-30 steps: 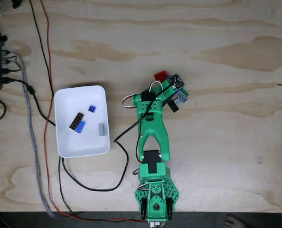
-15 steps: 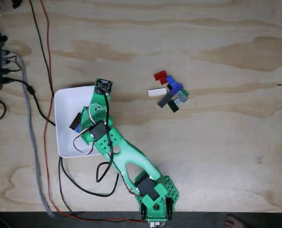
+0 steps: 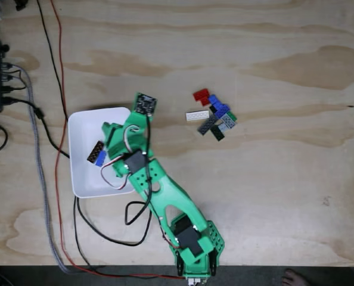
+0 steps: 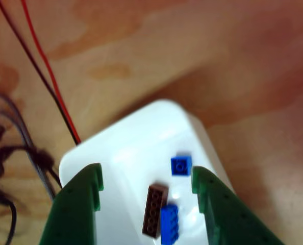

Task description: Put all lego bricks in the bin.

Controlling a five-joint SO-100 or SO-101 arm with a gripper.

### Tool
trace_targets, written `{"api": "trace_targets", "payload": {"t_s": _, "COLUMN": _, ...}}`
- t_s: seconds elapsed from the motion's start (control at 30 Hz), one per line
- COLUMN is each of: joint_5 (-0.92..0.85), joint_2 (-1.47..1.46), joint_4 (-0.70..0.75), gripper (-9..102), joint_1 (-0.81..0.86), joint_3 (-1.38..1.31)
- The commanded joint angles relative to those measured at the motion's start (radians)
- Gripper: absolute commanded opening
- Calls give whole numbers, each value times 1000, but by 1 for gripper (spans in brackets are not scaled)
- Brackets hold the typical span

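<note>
Tool [image 4: 146, 191] swung right; brown brick [image 4: 155, 210] lies lengthwise.

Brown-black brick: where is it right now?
In the bin, left side of the fixed view, the brown-black brick lies against a blue brick; the other view shows it between the open gripper fingers.

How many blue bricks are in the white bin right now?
2 that show: a small square blue brick near the far wall, and a longer blue brick beside the brown one. The arm may hide more.
</note>
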Motion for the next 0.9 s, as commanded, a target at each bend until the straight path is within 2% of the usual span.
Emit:
{"api": "trace_targets", "payload": {"t_s": 0.0, "joint_5": -202, "joint_2": 91, "joint_4": -72, "gripper": 18, "joint_1": 446, "joint_3": 244}}
{"api": "trace_targets", "payload": {"t_s": 0.1, "joint_5": -321, "joint_2": -12, "joint_4": -118, "gripper": 18, "joint_1": 508, "joint_3": 420}}
{"api": "trace_targets", "payload": {"t_s": 0.2, "joint_5": -360, "joint_2": -124, "joint_4": -146, "gripper": 18, "joint_1": 518, "joint_3": 454}}
{"api": "trace_targets", "payload": {"t_s": 0.6, "joint_5": -459, "joint_2": -339, "joint_4": -279, "gripper": 19, "joint_1": 618, "joint_3": 341}}
{"api": "trace_targets", "payload": {"t_s": 0.87, "joint_5": -468, "joint_2": -417, "joint_4": -316, "gripper": 19, "joint_1": 617, "joint_3": 282}}
